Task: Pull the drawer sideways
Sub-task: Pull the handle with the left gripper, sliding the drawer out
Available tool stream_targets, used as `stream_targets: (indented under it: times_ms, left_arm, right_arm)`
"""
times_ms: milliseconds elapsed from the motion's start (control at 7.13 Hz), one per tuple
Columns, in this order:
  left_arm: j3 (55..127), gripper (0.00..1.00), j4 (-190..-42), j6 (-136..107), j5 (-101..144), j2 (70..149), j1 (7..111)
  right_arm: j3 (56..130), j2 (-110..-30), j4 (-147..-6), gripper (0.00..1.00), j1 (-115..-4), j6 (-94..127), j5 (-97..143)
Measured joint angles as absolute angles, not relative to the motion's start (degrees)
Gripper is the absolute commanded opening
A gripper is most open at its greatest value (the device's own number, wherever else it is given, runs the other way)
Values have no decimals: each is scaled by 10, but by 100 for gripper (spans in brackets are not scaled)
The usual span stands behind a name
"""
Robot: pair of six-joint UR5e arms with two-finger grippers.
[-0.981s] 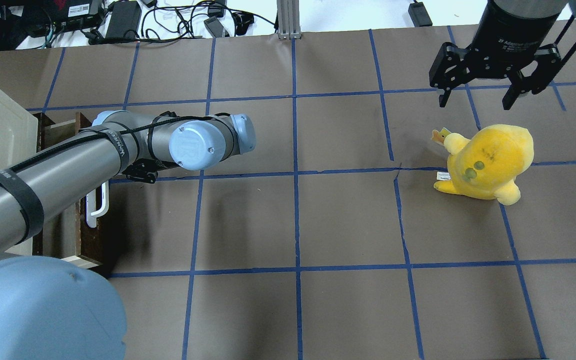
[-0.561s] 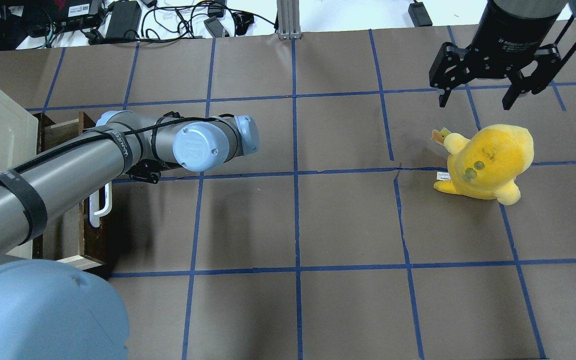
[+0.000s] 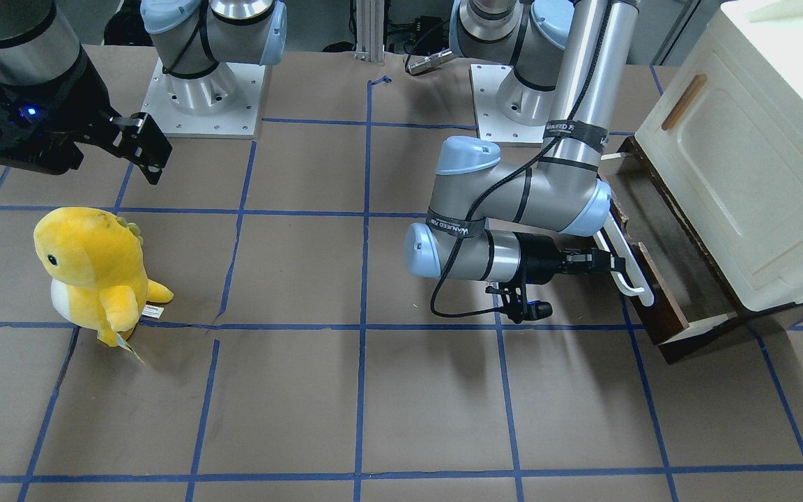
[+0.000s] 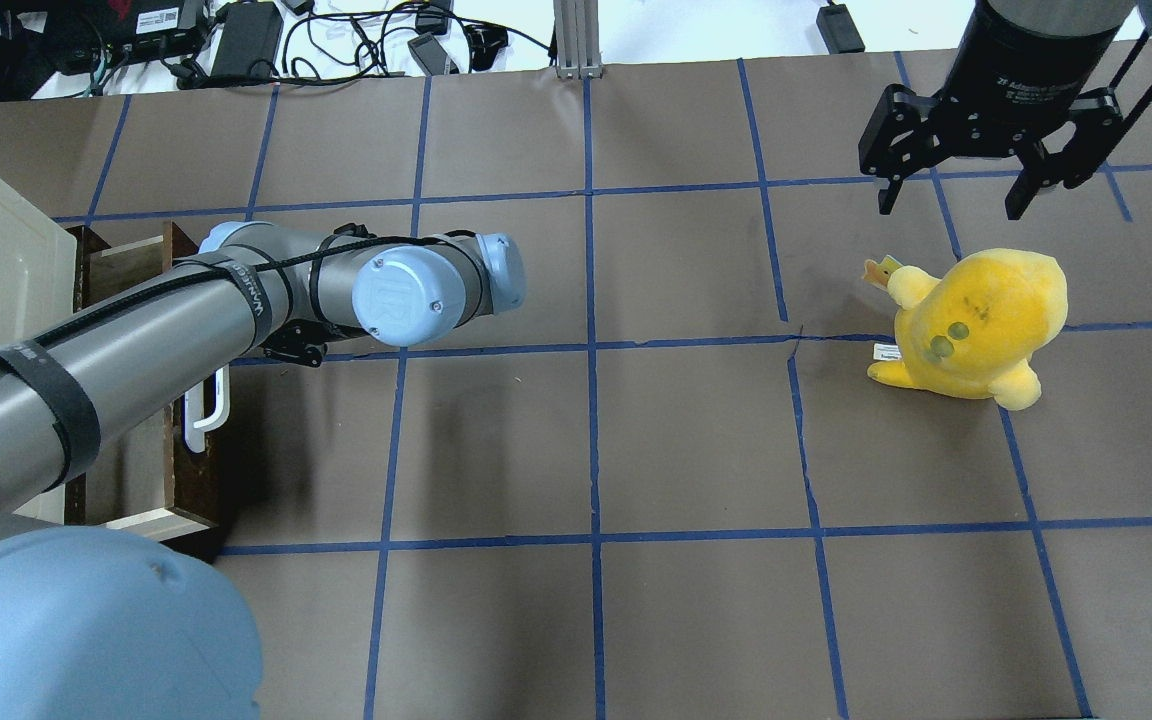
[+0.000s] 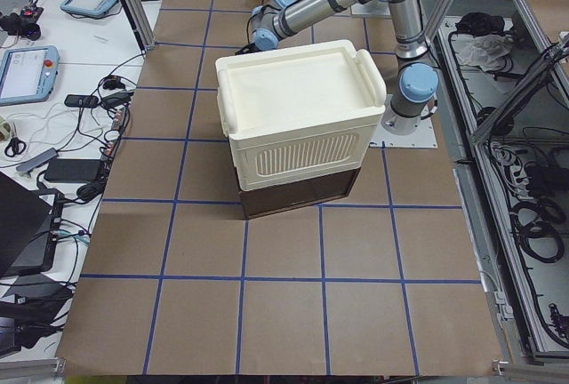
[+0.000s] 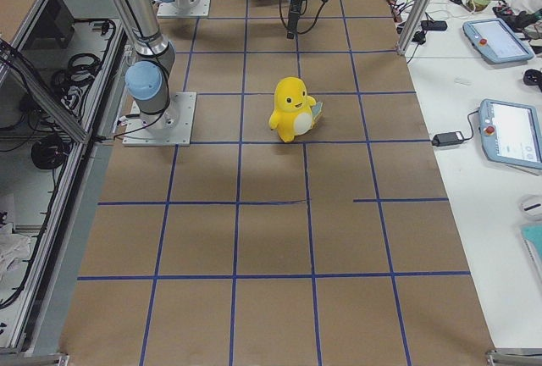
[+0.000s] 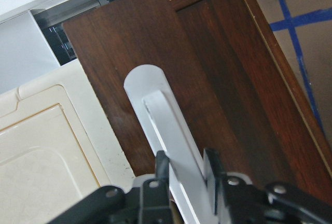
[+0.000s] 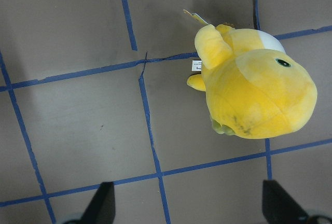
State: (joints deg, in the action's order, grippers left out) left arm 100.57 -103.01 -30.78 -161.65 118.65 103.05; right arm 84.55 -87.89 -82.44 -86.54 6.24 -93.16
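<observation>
The drawer (image 3: 661, 301) has a dark brown front and a long white bar handle (image 3: 630, 270). It stands partly pulled out from under the cream-white cabinet (image 3: 743, 160). My left gripper (image 3: 615, 265) is shut on the handle. In the left wrist view my left gripper (image 7: 187, 168) has both fingers pressed against the white bar (image 7: 166, 125). In the overhead view the drawer (image 4: 198, 485) and its handle (image 4: 208, 412) show below my left arm, which hides that gripper. My right gripper (image 4: 981, 185) is open and empty, raised beyond the plush toy.
A yellow plush toy (image 4: 976, 320) stands on the right half of the table, below my right gripper (image 8: 188, 206). The brown table cover (image 4: 586, 450) carries a blue tape grid. Cables and power bricks (image 4: 236, 40) lie past the far edge.
My left arm has moved a little to the right in the overhead view, and the drawer front and handle have come with it, further out from the cabinet. The right arm has not moved.
</observation>
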Motion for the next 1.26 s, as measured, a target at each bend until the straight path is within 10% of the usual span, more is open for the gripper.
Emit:
stream_targets:
  times_ms: [1262]
  left_arm:
    - [999,15,-1030,-307,-1623,1194,1050]
  right_arm:
    - [846,-879,-824,100,-866,62,-932]
